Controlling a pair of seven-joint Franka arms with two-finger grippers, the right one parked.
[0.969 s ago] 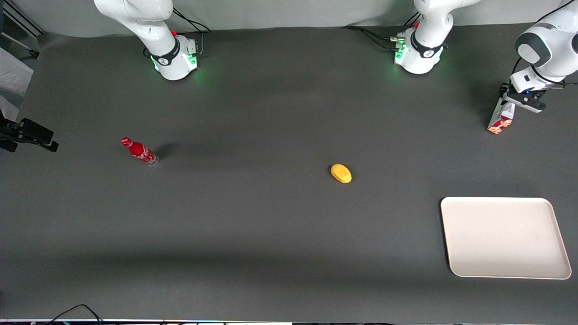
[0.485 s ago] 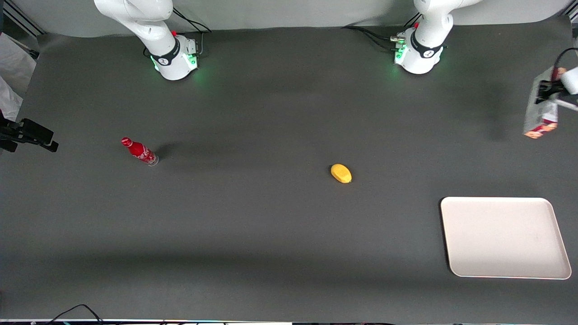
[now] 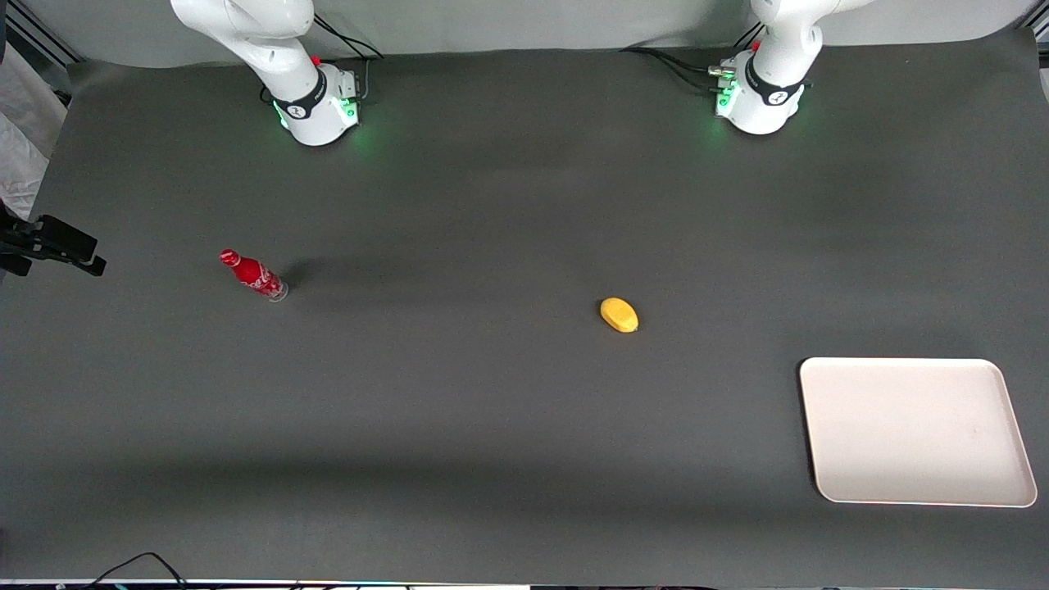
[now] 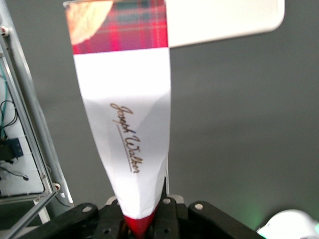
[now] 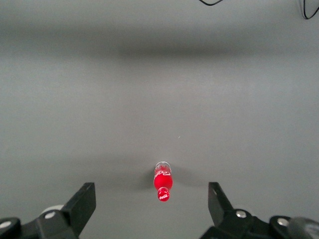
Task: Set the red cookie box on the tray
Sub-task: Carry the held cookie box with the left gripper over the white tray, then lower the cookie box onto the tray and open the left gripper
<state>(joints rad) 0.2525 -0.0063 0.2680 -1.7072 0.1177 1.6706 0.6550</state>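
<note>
Raised above the table, the end effector (image 4: 141, 221) pinches the red cookie box (image 4: 124, 114), tray (image 4: 224, 20) below.

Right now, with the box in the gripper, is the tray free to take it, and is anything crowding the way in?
The tray is bare from rim to rim in the front view. The gripper, shut on the red cookie box, is out of that view. Nearest loose thing is the yellow object, farther from the front camera than the tray. The red soda bottle stands toward the parked arm's end.
</note>
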